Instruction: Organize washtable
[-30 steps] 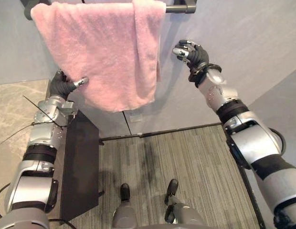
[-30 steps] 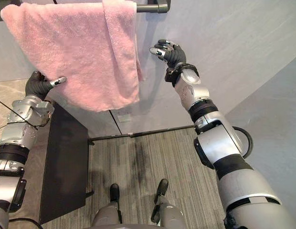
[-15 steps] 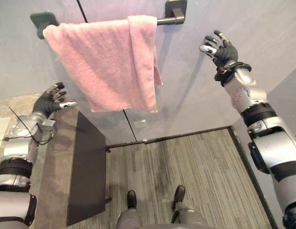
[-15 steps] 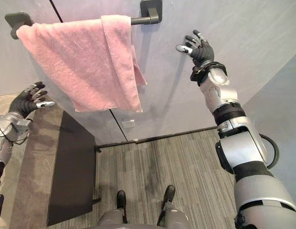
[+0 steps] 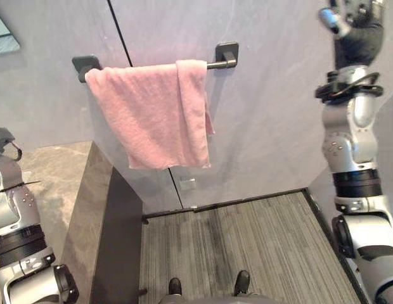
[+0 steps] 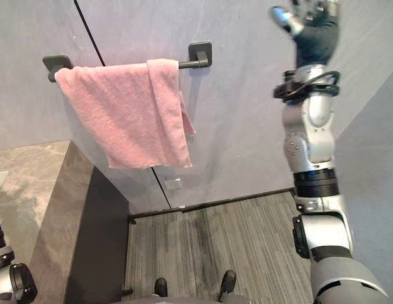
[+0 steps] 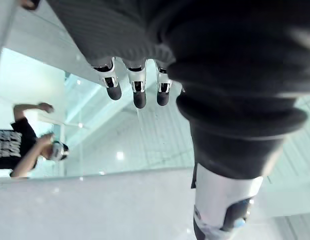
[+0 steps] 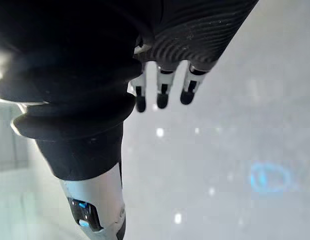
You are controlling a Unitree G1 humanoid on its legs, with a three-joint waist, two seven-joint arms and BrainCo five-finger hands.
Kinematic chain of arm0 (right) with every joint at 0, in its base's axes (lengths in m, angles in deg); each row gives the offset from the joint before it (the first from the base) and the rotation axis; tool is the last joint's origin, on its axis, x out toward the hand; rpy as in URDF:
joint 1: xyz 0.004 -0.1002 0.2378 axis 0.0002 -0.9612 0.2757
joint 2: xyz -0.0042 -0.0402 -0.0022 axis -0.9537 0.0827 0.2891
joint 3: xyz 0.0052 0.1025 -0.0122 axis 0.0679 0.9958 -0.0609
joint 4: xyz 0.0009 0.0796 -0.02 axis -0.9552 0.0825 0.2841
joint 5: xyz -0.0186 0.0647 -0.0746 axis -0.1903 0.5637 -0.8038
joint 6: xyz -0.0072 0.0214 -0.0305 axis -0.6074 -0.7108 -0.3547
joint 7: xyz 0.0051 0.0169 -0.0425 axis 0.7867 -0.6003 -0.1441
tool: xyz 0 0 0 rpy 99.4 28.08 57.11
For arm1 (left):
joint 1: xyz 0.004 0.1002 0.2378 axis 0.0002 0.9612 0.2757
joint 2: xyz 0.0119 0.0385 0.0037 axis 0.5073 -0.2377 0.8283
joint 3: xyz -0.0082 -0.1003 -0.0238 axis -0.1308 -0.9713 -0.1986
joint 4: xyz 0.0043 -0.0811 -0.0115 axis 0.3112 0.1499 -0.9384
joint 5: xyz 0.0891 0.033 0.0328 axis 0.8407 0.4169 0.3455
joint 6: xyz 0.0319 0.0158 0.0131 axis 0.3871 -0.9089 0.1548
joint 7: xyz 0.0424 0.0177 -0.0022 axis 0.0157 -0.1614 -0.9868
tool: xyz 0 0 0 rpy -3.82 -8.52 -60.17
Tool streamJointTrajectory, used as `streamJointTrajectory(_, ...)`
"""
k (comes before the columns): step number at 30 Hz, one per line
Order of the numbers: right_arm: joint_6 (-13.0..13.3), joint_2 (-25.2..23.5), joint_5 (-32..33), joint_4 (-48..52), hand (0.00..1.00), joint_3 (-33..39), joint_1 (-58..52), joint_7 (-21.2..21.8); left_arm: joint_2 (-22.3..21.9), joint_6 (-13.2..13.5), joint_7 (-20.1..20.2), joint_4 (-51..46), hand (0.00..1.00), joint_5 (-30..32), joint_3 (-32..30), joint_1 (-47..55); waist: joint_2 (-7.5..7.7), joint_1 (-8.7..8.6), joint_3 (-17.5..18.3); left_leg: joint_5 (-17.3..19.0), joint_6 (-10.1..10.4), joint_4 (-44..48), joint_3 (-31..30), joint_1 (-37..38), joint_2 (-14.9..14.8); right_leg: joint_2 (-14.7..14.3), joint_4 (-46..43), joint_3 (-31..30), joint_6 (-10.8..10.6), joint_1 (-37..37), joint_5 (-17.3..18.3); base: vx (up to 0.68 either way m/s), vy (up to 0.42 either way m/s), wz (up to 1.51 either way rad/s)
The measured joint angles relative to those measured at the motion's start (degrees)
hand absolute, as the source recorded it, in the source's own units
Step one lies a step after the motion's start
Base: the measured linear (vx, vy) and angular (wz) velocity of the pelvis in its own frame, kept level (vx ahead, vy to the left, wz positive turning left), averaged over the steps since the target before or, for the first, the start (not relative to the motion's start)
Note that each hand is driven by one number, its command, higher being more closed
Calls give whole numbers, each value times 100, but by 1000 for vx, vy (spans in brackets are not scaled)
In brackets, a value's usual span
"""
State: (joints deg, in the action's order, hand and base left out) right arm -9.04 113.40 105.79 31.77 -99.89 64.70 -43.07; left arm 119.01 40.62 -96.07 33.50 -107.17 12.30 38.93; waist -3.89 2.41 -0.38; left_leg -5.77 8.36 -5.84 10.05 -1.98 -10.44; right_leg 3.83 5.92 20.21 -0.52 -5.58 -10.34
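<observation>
Hanging unevenly over the towel bar (image 5: 225,54), the pink towel (image 5: 152,114) risks sliding off (one end is doubled). My left hand (image 7: 139,95) and right hand (image 6: 315,35) show relaxed, empty fingers; a careless swing near the wall (image 5: 279,107) could snag it.

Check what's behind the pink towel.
Dark towel bar, its right end and mounts showing, on grey wall with a dark seam. The pink towel hides the bar's middle and some seam.

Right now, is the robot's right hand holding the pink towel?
No, the right hand is up by the wall, apart from the pink towel draped over the rail.
</observation>
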Motion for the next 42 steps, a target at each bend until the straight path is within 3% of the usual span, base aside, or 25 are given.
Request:
streamJointTrajectory(2, -89, -162, 97, 0, 0, -626, -18, 281, 6, -11, 395, -68, 0, -270, 448, 121, -63, 6, 43, -1, -1, 0, 63, 2, -25, -6, 1, 4, 5, 5, 6, -33, 26, 1)
streamJointTrajectory(8, -223, -324, 180, -45, 0, -1678, -48, 723, 50, -172, 1347, -85, 0, -943, 1596, 605, -72, 10, 48, -6, -3, 1, 213, -14, -70, -9, 2, 30, 16, 1, 17, -16, 9, 3)
streamJointTrajectory(11, -273, -386, 471, -85, 0, -2250, -50, 1014, 84, -303, 1935, -60, 0, -1611, 2135, 616, -71, 23, 48, -7, -2, 1, 229, -46, -67, -1, 0, 27, 9, -30, 14, 7, 10, 0)
streamJointTrajectory(14, -373, -440, 610, -537, 0, -3010, -43, 1345, 408, -405, 2527, 7, 0, -2018, 2813, 617, -71, 25, 47, -19, 3, 1, 224, -134, -62, 6, -14, 38, -19, -107, 7, 24, 20, 2)
streamJointTrajectory(20, -514, -400, 645, -909, 0, -3545, 19, 1652, 633, -598, 3121, 825, 0, -2324, 3367, 612, -44, 67, 29, -47, -1, 4, 105, -352, -68, 0, -22, 151, 13, -249, -17, 56, 29, 9)
streamJointTrajectory(22, -516, -414, 642, -1040, 0, -3545, 144, 1650, 637, -628, 3171, 982, 0, -2474, 3391, 585, -7, 163, -16, -47, 0, 6, 111, -385, -66, 2, -22, 151, 14, -284, -17, 55, 35, 5)
streamJointTrajectory(29, -521, -653, 393, -1507, 0, -3543, 655, 1636, 740, -679, 3249, 1520, 0, -2518, 3506, 225, 91, 190, -275, -62, 16, 38, -44, -585, -48, 26, -22, 278, 15, -386, -17, 32, 40, 10)
streamJointTrajectory(33, -529, -741, 303, -1770, 0, -3513, 709, 1620, 739, -686, 3251, 1668, 0, -2519, 3496, -54, 69, 311, -424, -69, 21, 42, -61, -642, -51, 21, -23, 290, 15, -471, -17, 41, 38, 2)
streamJointTrajectory(42, -542, -907, 130, -2412, 0, -2997, 1176, 1367, 738, -686, 3226, 1728, 0, -2518, 3464, -109, -45, 313, -707, -81, 29, 42, -173, -738, -43, 27, -22, 384, 18, -489, -9, 21, 36, 6)
